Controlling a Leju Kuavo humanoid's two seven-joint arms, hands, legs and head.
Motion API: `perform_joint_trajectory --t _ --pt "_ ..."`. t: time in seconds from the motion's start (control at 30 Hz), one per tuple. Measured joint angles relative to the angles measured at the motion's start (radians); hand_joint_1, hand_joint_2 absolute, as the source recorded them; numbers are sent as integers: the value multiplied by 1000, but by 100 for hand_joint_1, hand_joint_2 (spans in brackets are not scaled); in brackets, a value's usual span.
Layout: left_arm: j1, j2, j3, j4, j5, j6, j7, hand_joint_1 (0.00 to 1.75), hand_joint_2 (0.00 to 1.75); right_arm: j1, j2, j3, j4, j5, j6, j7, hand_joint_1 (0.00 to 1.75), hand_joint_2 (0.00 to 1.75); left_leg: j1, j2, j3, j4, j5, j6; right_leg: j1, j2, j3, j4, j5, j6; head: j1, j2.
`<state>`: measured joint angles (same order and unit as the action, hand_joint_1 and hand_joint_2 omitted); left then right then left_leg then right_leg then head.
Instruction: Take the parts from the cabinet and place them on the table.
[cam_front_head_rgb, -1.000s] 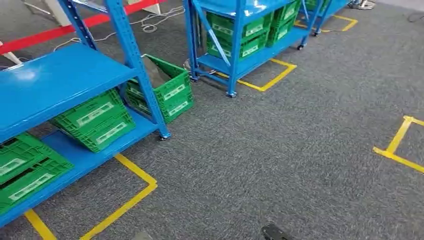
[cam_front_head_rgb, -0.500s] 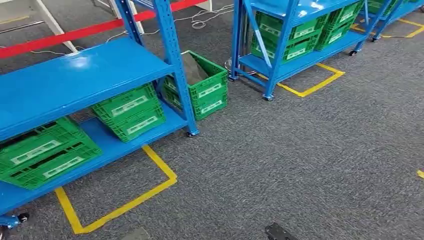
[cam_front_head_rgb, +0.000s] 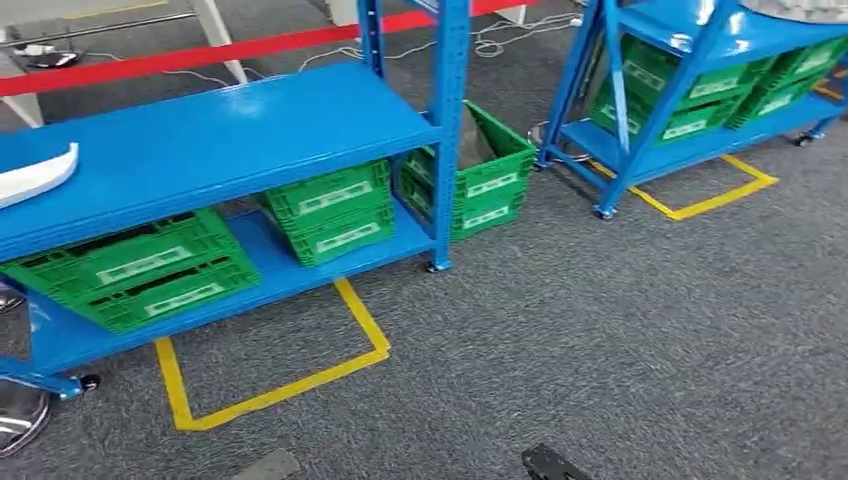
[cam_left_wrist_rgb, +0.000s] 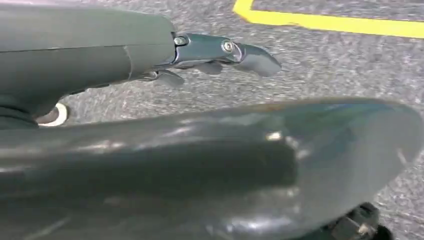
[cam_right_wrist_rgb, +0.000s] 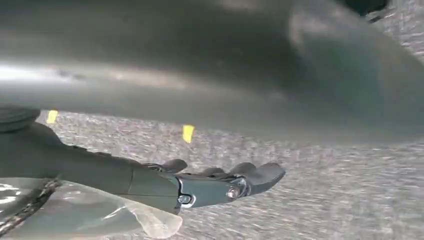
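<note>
Hands (cam_left_wrist_rgb: 220, 55) (cam_right_wrist_rgb: 220, 182) hang empty, fingers loosely extended; we square up to the blue steel cabinet (cam_front_head_rgb: 230, 140) at eleven o'clock before reaching.

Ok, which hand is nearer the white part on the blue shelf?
Left, probably. The white part lies at the far left of the head view, on the side of the left hand; both it and the right hand hang low over the carpet.
</note>
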<state>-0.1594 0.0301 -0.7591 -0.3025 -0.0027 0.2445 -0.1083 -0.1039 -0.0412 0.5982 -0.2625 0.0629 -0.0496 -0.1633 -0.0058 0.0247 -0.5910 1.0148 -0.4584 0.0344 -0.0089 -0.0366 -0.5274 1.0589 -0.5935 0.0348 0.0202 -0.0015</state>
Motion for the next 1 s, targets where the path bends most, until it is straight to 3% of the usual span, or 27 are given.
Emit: perform_joint_trajectory --t 0.03,0.07,0.1,0.13,0.17,0.2,0.23,0.27,0.3,0.33,0.43,0.47,0.5,0.53,0.6,0.63,0.67,0.7,0.73,0.77,0.8,0.83,0.93,0.97,1.0 --pt "-5 0 0 0 0 0 0 0 0 3 0 0 0 0 0 0 0 0 2 -13 -1 0 0 3 -2 22 -34 69 -34 1 4 0" --pt "-8 -1 0 0 0 0 0 0 0 6 0 1 0 0 1 0 0 0 2 -26 0 0 0 5 -4 31 -74 148 -65 4 5 0" --pt "-8 -3 0 0 0 0 0 0 0 8 0 1 0 0 1 1 0 0 1 -38 -1 0 -1 6 -4 33 -112 215 -87 6 5 0" --pt "-6 -3 0 0 0 0 0 0 0 12 0 1 0 0 1 2 0 0 1 -55 0 1 -1 6 -4 34 -146 260 -89 8 6 0" --pt "-3 -3 0 0 0 -2 0 0 0 14 0 1 0 0 0 2 0 0 2 -71 2 1 -1 6 -4 34 -149 244 -57 9 5 0" --pt "-2 -3 0 0 -2 -3 0 0 0 13 0 1 0 0 -1 2 0 0 4 -85 4 2 -2 4 -5 35 -132 190 -13 9 5 0" --pt "-3 -3 0 0 -4 -3 0 0 0 11 -1 1 0 0 -2 1 0 0 6 -98 7 3 -4 1 -7 42 -100 109 39 9 5 0" --pt "-4 -3 0 0 -7 -4 0 0 0 10 -1 1 0 0 -2 0 0 0 9 -109 8 6 -7 -3 -11 66 -66 28 82 10 5 0" --pt "-6 -3 0 0 -9 -5 0 0 0 9 -1 2 0 0 -2 0 0 0 5 -122 6 10 -10 -12 -16 121 -46 -17 73 10 5 0" --pt "-9 -2 0 0 -9 -5 1 0 0 10 -1 3 0 0 -2 0 0 0 5 -135 -1 18 -11 -18 -18 123 -28 -35 71 2 4 0" --pt "-4 1 0 0 -12 -8 3 0 0 7 -1 8 0 0 -2 0 0 0 11 -165 -8 8 1 -37 -10 92 -29 -32 75 -18 7 0" --pt "-3 4 0 0 -12 -8 3 0 0 5 2 8 -1 0 -2 0 0 0 11 -152 -9 15 -6 -40 -18 77 -26 -38 79 -26 5 0" --pt "-4 0 0 0 -13 -8 3 0 0 3 -1 9 -1 0 -2 0 0 0 4 -92 -19 41 -24 -46 -17 69 -24 -39 78 -31 -1 0" --pt "-8 0 0 0 -17 -8 3 0 0 3 -1 9 -1 0 -3 0 0 0 6 -54 -49 103 -61 -52 -14 54 -22 -39 76 -38 -7 0" --pt "-12 -1 0 0 -18 -8 3 0 0 6 -2 9 0 0 -2 0 0 0 10 -34 -129 271 -137 -57 -9 23 -20 -39 72 -43 -6 0" --pt "-11 -2 0 0 -19 -8 3 0 0 7 -2 9 -1 -1 -2 0 0 0 11 -33 -153 324 -149 -58 -8 9 -19 -38 69 -45 -6 0" --pt "-7 -1 0 0 -19 -8 3 0 0 7 -2 9 -1 -1 -1 0 0 0 11 -32 -155 325 -135 -58 -7 -4 -17 -38 67 -44 -6 0" --pt "-6 -1 0 0 -19 -8 3 0 0 6 -2 9 -1 0 0 0 0 0 11 -31 -134 286 -101 -55 -6 -16 -14 -38 65 -44 -6 0" --pt "-6 0 0 0 -19 -8 3 0 0 6 -2 10 -1 0 0 0 0 0 10 -26 -95 204 -54 -48 -4 -29 -8 -38 61 -43 -6 0" --pt "-8 0 0 0 -19 -8 3 0 0 4 -2 10 -1 0 0 0 0 0 5 -5 -45 106 -8 -37 -2 -42 -1 -39 57 -42 -6 0" --pt "-9 0 0 0 -19 -8 3 0 0 4 -1 10 -1 0 -1 0 0 0 -5 41 -12 36 6 -24 -1 -52 3 -39 53 -41 -6 0" --pt "-14 1 0 0 -19 -8 3 0 0 3 -1 10 -1 -1 -1 0 0 0 -17 64 -2 18 -10 -17 8 -63 2 -37 47 -32 -5 0" --pt "-9 3 0 0 -19 -8 3 0 0 -3 -1 10 -1 -1 -2 0 0 0 -17 28 -13 19 -9 -13 6 -96 11 -45 44 -20 -6 0" --pt "-8 3 0 0 -19 -8 3 0 0 -4 -2 10 -3 -1 -2 0 0 0 -8 12 2 2 -1 -5 10 -103 11 -44 36 -13 -6 0" --pt "-7 0 0 0 -19 -8 3 0 0 -4 -2 10 -3 0 -2 0 0 0 -3 4 6 -5 2 -3 4 -49 8 -28 24 -7 1 0"
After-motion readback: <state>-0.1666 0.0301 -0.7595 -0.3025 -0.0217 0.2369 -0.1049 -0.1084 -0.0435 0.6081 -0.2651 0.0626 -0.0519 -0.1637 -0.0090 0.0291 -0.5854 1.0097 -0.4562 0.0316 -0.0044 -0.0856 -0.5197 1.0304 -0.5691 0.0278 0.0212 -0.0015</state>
